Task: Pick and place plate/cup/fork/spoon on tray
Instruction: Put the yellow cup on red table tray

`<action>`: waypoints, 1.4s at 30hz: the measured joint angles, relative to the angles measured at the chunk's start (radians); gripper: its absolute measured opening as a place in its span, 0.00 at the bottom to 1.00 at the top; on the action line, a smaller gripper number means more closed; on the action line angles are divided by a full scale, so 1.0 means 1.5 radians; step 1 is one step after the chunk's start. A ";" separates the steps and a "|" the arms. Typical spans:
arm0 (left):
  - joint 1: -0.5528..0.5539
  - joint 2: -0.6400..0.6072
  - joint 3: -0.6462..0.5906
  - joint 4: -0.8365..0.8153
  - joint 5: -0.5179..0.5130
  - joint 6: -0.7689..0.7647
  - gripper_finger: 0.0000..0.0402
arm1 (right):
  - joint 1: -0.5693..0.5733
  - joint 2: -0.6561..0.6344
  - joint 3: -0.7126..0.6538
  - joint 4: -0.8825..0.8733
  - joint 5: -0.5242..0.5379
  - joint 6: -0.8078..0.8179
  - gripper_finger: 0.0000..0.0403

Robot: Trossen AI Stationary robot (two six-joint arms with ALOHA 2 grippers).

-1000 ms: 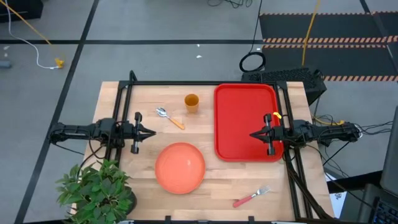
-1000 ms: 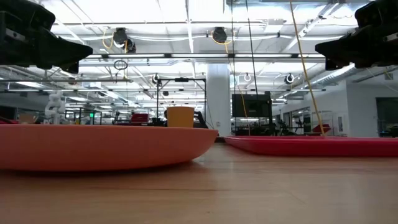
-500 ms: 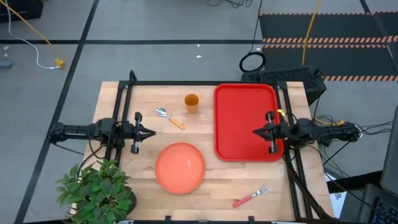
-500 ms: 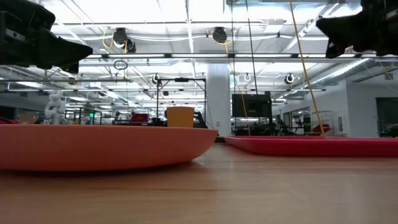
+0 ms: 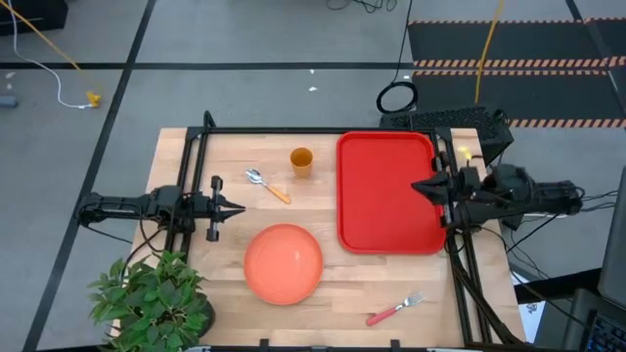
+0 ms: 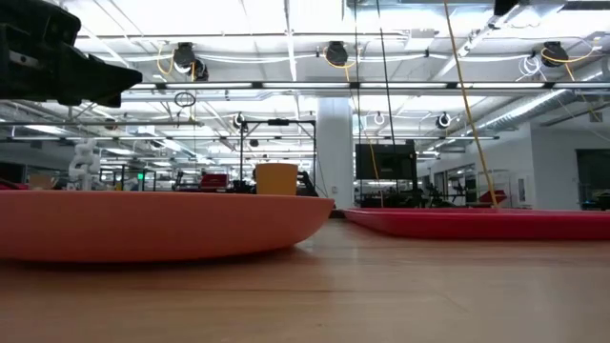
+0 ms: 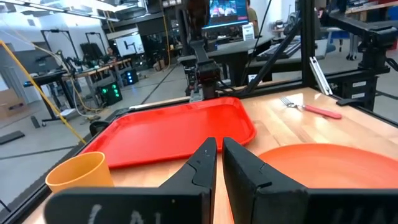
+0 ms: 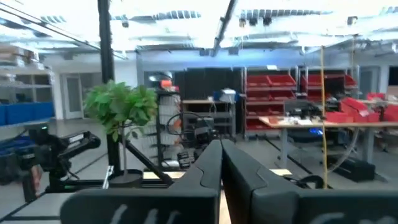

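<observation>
The salmon-orange plate (image 5: 283,263) lies on the wooden table near its front, left of centre. The orange cup (image 5: 301,161) stands upright at the far middle, with the orange-handled spoon (image 5: 266,185) lying to its left. The pink-red-handled fork (image 5: 395,311) lies near the front right. The red tray (image 5: 386,192) lies on the right half with nothing on it. My left gripper (image 5: 240,207) is shut and empty above the table's left side, pointing right. My right gripper (image 5: 416,186) is shut and empty, raised over the tray's right rim.
A potted plant (image 5: 152,298) stands at the table's near left corner. A black frame rail (image 5: 293,130) runs along the far edge and down both sides. Bare wood shows between the plate and the tray (image 7: 174,130).
My right gripper has risen, leaving the low view at the top. It has drawn back toward the table's right and far edges over the tray's rim and tipped upward. It stays shut.
</observation>
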 joint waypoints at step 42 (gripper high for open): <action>-0.009 0.175 0.172 0.077 -0.094 -0.221 0.08 | -0.119 0.609 0.468 -0.428 -0.010 0.074 0.00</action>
